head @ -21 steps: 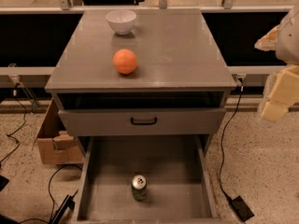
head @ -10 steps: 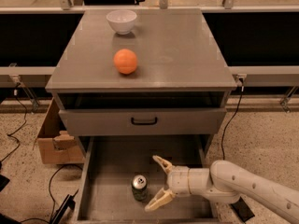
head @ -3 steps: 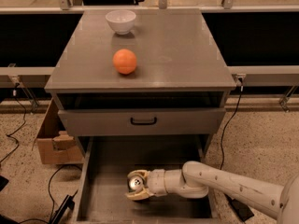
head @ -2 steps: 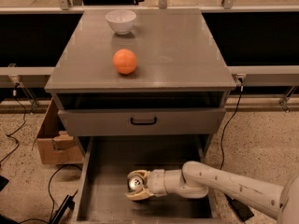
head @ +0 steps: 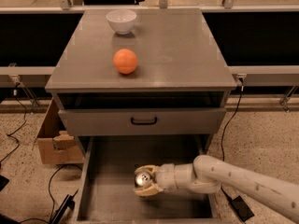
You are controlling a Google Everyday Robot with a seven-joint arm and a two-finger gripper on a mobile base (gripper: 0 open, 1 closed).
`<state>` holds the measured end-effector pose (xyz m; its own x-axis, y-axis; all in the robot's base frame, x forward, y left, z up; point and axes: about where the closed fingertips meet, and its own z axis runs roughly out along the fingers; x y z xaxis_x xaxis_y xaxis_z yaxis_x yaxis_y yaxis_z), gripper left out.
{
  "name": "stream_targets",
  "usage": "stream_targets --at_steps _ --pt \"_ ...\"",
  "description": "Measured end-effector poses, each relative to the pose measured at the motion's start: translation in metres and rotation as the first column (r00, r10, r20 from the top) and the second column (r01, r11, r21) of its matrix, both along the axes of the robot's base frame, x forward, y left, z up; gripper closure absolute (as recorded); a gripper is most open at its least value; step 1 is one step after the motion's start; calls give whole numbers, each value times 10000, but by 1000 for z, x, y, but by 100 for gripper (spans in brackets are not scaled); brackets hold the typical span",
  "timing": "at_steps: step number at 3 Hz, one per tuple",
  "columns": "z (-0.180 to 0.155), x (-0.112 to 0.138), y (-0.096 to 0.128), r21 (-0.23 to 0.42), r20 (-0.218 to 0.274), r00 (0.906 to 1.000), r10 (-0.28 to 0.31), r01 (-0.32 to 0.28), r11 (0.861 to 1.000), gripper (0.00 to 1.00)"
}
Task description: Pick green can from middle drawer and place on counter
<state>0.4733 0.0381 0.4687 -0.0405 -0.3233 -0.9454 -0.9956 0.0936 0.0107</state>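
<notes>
The green can (head: pixel 141 178) stands in the open middle drawer (head: pixel 112 190), only its shiny silver top showing between the fingers. My gripper (head: pixel 144 181) reaches in from the right, low inside the drawer, with its cream fingers closed around the can. The white arm (head: pixel 233 178) runs off to the lower right. The counter (head: pixel 177 50) is the flat grey top of the cabinet above.
An orange ball (head: pixel 125 61) and a white bowl (head: pixel 121 21) sit on the counter's left half. A closed drawer front with a black handle (head: pixel 143 121) overhangs the open drawer. A cardboard box (head: pixel 53 141) and cables lie on the floor at left.
Since the earliest frames the arm came down from the right into the drawer and closed its fingers around the can. Over the last second the arm has shifted slightly.
</notes>
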Motion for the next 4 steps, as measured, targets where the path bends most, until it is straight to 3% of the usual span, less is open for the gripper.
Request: stream_targets --at_steps 1,2,3,4 --pt "43 3 -11 -135 488 9983 305 -299 9995 82" --pt "42 3 -10 -131 480 9984 300 -294 9995 59" --pt "42 3 -8 -117 473 9983 332 -327 9994 61" --pt "42 2 -6 -102 465 9982 367 -362 9993 84"
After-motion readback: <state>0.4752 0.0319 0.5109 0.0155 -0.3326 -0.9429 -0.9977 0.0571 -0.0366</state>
